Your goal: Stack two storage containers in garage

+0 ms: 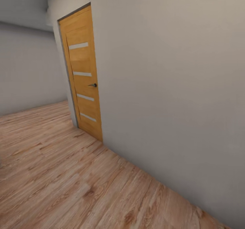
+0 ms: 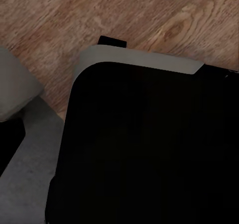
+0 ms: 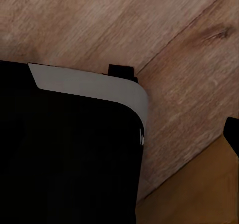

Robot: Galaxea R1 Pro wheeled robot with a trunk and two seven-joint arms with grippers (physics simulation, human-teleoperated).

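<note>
The head view looks at a light wood plank floor [image 1: 68, 174], a plain grey-white wall [image 1: 170, 86] and a closed orange-brown door [image 1: 83, 72] set in that wall. The door has four pale horizontal strips and a dark lever handle [image 1: 93, 85]. No container can be placed against the jaws from these frames.

In the left wrist view a black, rounded robot body [image 2: 149, 149] with a light grey rim sits over the plank floor [image 2: 99, 15], with more grey housing [image 2: 15, 84] beside it. The right wrist view gives a like black body [image 3: 64, 154] with a grey edge above the planks [image 3: 99, 20], and an orange-brown surface [image 3: 199, 194] at one corner. Whether either pair of jaws is spread or pressed together cannot be told.
</note>
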